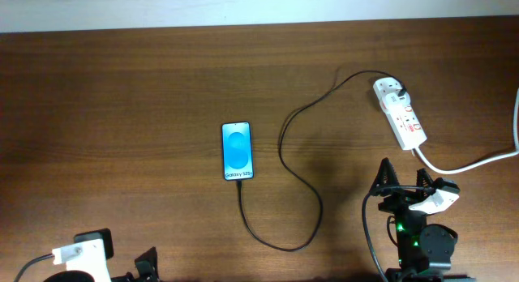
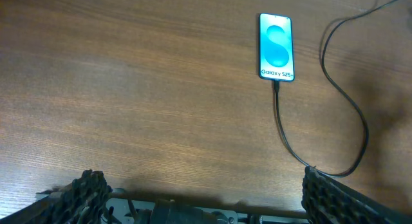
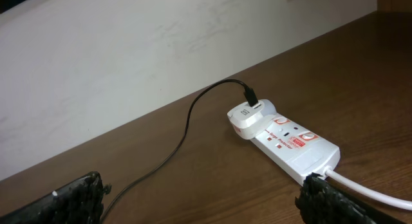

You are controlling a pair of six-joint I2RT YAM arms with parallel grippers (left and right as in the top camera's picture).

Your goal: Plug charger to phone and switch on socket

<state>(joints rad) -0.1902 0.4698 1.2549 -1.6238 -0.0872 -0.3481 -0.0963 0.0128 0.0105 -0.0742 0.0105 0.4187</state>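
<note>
- Left gripper [image 2: 206, 188] sits nearest, at the near-left edge of the table [image 1: 122, 112]. Its fingers are spread wide with nothing between them.
- Right gripper [image 3: 199, 195] is at the near right, also spread and empty, facing the socket [image 1: 400, 112].
- Between them, the charger [image 2: 280, 121] loops slackly across the table. Its near bend lies just left of the right arm, and I judge a careless sweep there could drag it.
- Further out, left of centre, is the phone [image 1: 237, 151]. Its long axis runs near to far, and its text end and port point toward me. The connector tip meets that near edge, though I cannot tell whether it is fully seated. A tug on the cable could pull it out.
- On the right, the thick white cord [image 1: 470, 162] crosses between the right gripper and the strip, so I could snag it on approach.
- Farthest, at the far right, the socket's long axis runs from far-left to near-right. The plug head [image 3: 251, 95] is at its far end and the cord leaves from its near end.
- Pressing a red switch [image 3: 309, 137] off-centre might slide the unanchored strip. I cannot tell the switch's position.
</note>
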